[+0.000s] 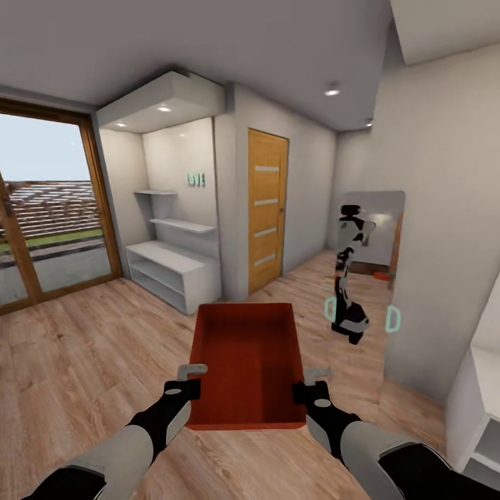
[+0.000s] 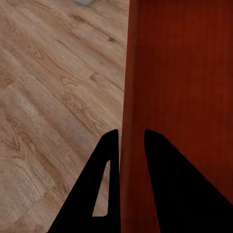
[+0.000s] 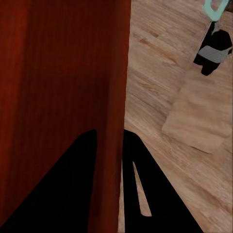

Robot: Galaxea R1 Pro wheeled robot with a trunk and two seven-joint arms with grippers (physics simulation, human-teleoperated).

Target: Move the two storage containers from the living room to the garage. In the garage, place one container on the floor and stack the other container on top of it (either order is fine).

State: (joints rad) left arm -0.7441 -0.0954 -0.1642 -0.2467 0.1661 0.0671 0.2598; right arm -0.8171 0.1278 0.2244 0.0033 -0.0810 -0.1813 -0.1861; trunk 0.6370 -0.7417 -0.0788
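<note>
While I roll across the light wood-plank floor [image 1: 83, 347] of the living room, I've got one orange-red rectangular plastic storage container [image 1: 248, 361] held out in front of me, lidless, open side up, clear of the floor. My left gripper [image 1: 186, 378] is clamped narrow on the container's left wall: in the left wrist view one black finger [image 2: 104, 194] sits outside that thin wall [image 2: 130, 121] and the other inside. My right gripper [image 1: 312, 385] pinches the right wall the same way, fingers [image 3: 141, 194] either side of the red wall [image 3: 114, 97]. So both arms carry the bin between them.

Ahead stands a honey-brown wooden door [image 1: 267, 208] with pale horizontal inserts, set in a pale wall. Left of it, a white alcove with shelves [image 1: 173, 229] and a low white cabinet. Far left, wood-framed glass doors [image 1: 48, 208] look outdoors. On the right, a tall mirror panel [image 1: 368, 271] shows my own reflection.
</note>
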